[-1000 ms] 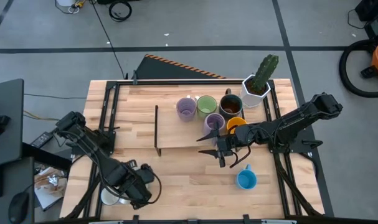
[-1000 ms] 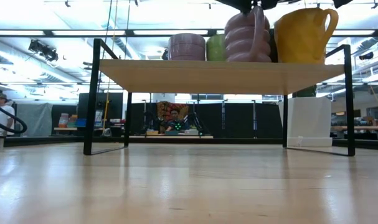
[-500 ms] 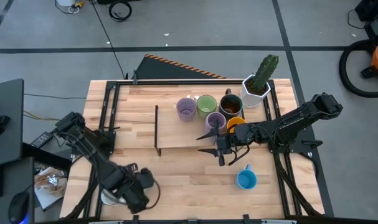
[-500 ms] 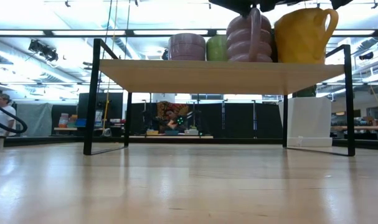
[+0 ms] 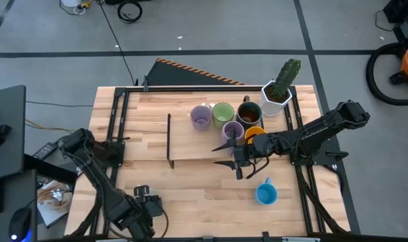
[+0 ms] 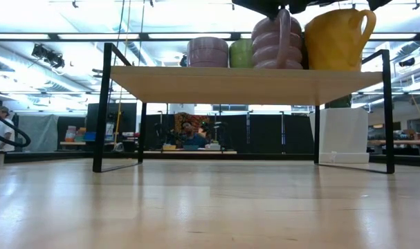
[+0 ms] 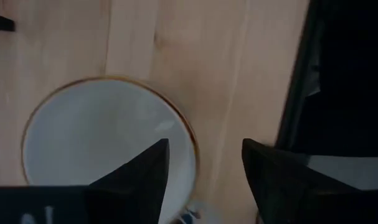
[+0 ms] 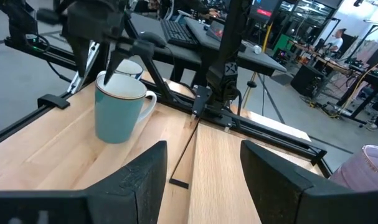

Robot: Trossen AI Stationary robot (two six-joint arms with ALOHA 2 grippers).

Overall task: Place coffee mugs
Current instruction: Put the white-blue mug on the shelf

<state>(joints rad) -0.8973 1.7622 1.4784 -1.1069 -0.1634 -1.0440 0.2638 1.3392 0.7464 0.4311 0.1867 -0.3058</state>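
While your left gripper [image 7: 201,168] hangs over the teal mug [image 7: 108,146] at the table's [image 5: 190,188] near left corner, its jaws stand apart with one finger inside the rim and the other outside it. That looks set to pinch the wall, though nothing is clamped yet. In the high view the arm hides the mug itself.

Your right gripper [image 5: 232,160] waits at the near edge of the raised shelf [image 5: 190,144], jaws apart and holding nothing. It sits just beside the ribbed lilac mug [image 5: 232,133] and the orange mug [image 5: 255,134], both standing at that near edge.

Farther back on the shelf, a second lilac mug [image 5: 201,116], the green mug [image 5: 222,114] and the dark brown mug [image 5: 249,111] form a row. That leaves the shelf's near left corner bare, probably room for what is left.

On the table toward the near right corner stands the blue mug [image 5: 265,193], upright and untouched. At the far right corner the cactus pot [image 5: 276,94] stays out of the way.
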